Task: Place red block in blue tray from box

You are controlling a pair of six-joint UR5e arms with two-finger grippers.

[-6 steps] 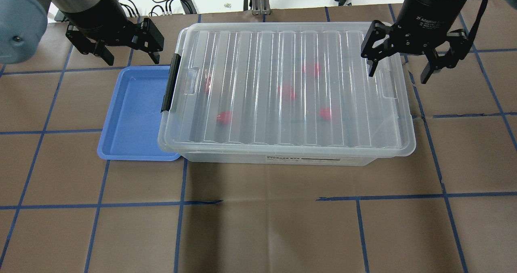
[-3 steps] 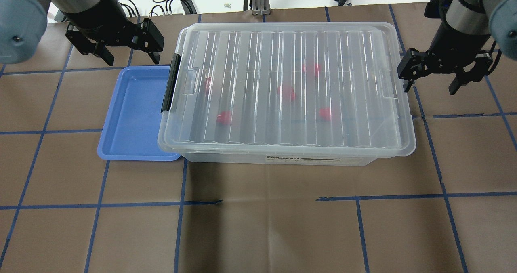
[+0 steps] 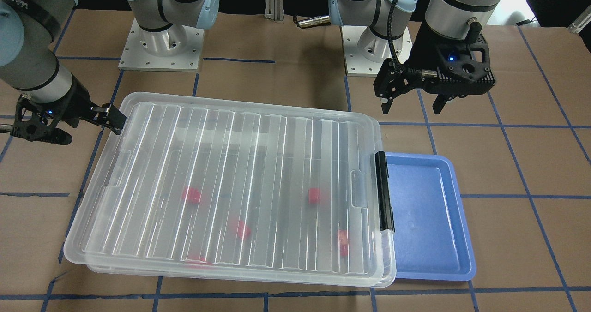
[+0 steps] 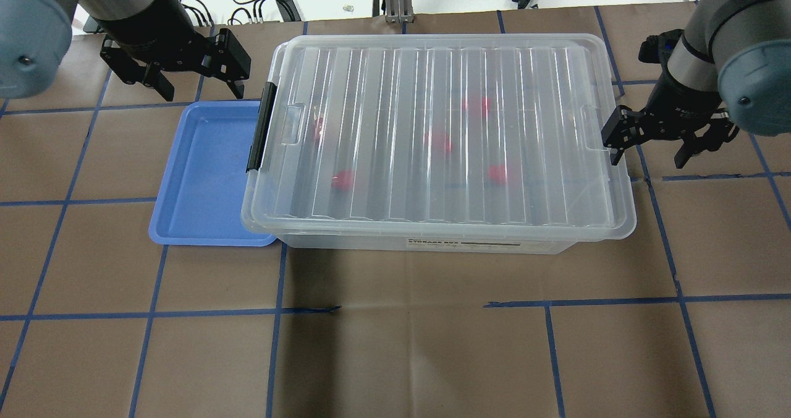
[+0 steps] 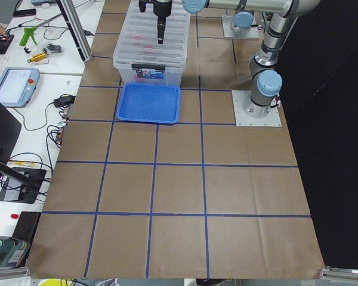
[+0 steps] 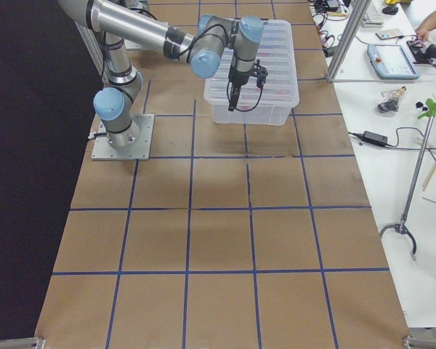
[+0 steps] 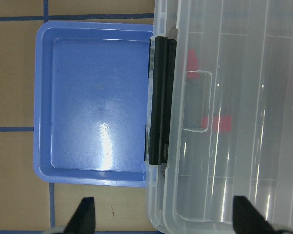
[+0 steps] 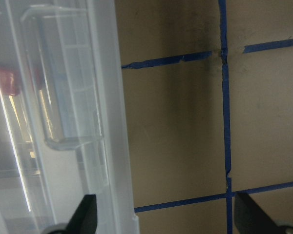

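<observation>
My left gripper [image 4: 202, 91] and right gripper [image 4: 647, 158] hang empty, jaws spread; the small glossy red plastic block [image 4: 342, 180] lies inside the lidded clear plastic box [image 4: 556, 211], likely light and slick, so I'd pinch its flat cube sides

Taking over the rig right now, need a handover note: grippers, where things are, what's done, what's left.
Grippers: the left gripper is open and empty, hovering just behind the blue tray. The right gripper is open and empty, low at the box end away from the black latch, one finger close to the lid rim; I cannot tell if it touches.
Things: five red blocks lie inside the box under the closed lid. The tray is empty, against the latch end.
Done: no block moved.
Left: open the lid, pick one block, set it in the tray.
</observation>
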